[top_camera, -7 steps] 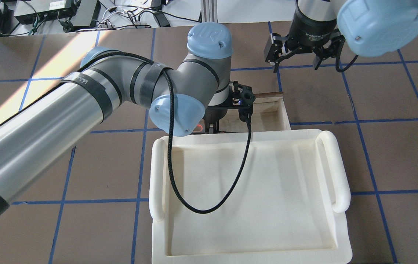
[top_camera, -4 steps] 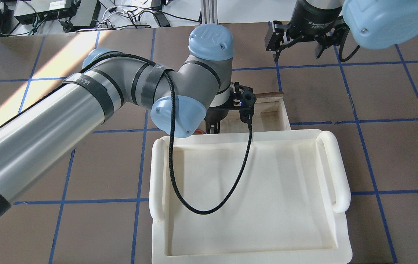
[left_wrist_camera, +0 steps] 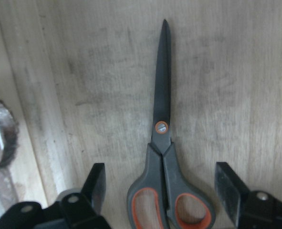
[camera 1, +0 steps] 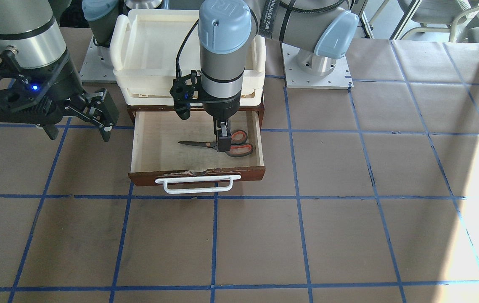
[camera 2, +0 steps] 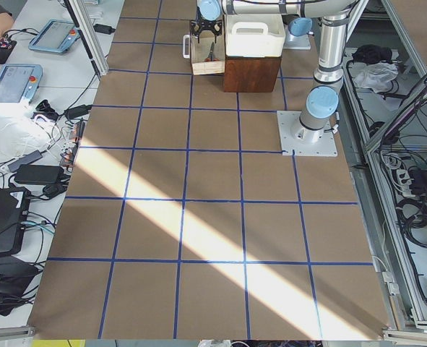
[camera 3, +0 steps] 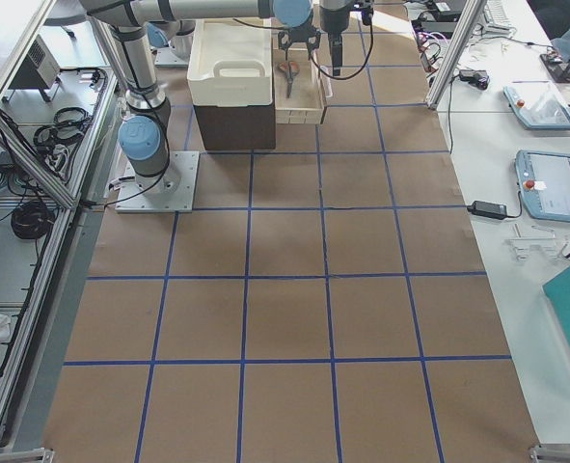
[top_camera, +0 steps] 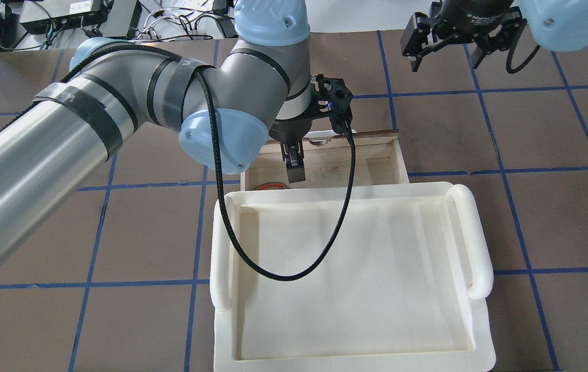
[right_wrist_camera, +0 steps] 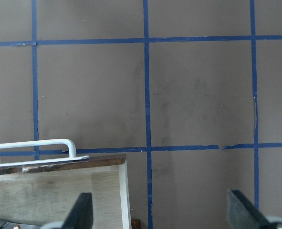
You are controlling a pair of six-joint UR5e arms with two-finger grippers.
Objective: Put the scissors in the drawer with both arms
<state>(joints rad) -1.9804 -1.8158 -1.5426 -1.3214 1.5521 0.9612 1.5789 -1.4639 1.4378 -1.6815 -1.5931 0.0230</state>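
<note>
Exterior front-facing: scissors (camera 1: 210, 145) lie inside open drawer (camera 1: 152, 151).

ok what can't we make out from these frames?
Overhead: scissors mostly hidden by the tray rim; only an orange sliver shows.
Front: scissors' handles partly hidden behind left end effector.
Left wrist: handle loops cut off by the bottom edge.
Side views: drawer contents too small to read in detail.
</note>
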